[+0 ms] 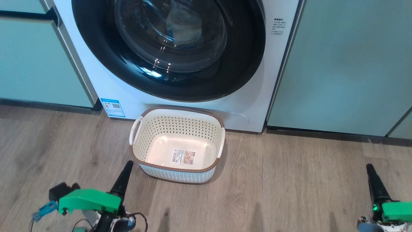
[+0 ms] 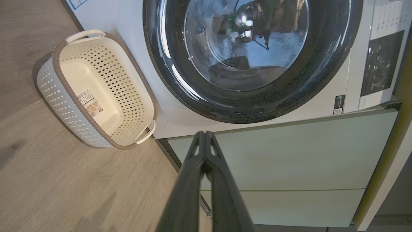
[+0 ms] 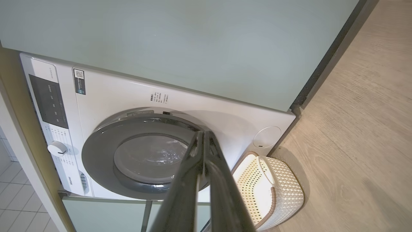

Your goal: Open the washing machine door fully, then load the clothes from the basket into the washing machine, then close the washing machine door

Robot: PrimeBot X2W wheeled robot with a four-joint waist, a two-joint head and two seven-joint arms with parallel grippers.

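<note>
The washing machine (image 1: pixel 276 83) is white, and its round black washing machine door (image 1: pixel 239 71) stands ajar. Behind the glass sits a pale shape that I cannot identify. The cream basket (image 1: pixel 180 129) stands on the floor right in front of the machine, with just a label on its bottom. The clothes are out of view. My left gripper (image 1: pixel 128 165) is shut and holds nothing, just left of the basket's near corner. At the lower right, far from the basket, my right gripper (image 1: pixel 369 168) is also shut on nothing. The right wrist view shows the door (image 2: pixel 257 111) (image 3: pixel 96 154) ajar too.
Pale-green cabinets (image 1: pixel 347 64) flank the machine on both sides. Wooden floor (image 1: pixel 289 180) stretches between the grippers and to the right of the basket. A control panel with a knob (image 3: pixel 57 149) runs along the machine's top.
</note>
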